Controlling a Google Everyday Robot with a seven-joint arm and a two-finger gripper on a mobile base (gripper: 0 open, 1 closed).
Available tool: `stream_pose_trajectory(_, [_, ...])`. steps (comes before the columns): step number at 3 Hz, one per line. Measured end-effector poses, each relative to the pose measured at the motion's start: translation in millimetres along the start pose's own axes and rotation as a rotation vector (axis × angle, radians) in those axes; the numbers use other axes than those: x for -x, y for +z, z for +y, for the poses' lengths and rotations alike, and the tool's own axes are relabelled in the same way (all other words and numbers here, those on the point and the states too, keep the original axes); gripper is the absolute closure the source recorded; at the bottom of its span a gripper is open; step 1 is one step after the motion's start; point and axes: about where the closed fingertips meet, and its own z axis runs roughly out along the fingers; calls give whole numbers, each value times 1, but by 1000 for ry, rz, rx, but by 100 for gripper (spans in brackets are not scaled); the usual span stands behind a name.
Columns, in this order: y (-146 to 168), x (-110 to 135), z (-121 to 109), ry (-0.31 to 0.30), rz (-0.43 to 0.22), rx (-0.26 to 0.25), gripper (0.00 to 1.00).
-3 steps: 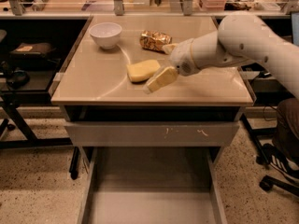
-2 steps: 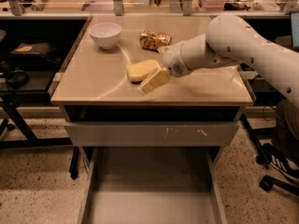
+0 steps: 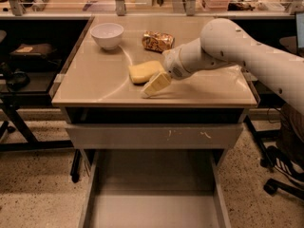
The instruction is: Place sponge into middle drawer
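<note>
The pale yellow sponge (image 3: 144,71) lies flat on the desk top (image 3: 95,80), near the middle. My gripper (image 3: 155,84) hangs low over the desk just in front of and to the right of the sponge, at or very close to its near right edge. The white arm reaches in from the right. The middle drawer (image 3: 152,194) is pulled open below the desk front, and its plain grey floor is bare.
A white bowl (image 3: 107,34) stands at the back left of the desk. A crumpled gold foil packet (image 3: 157,41) lies behind the sponge. A shut drawer with a scratched grey front (image 3: 156,136) sits above the open one. An office chair base (image 3: 280,175) is at the right.
My gripper has moved a little to the left and down, closer to the sponge. The sponge, the bowl and the packet have not moved.
</note>
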Motion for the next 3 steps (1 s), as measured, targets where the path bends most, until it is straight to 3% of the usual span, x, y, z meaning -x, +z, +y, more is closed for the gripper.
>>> stream_pose_trajectory(1, [8,-3,-8,13,-5,7,0])
stream_pose_trajectory(3, [8,-3,-9,13,-6,7,42])
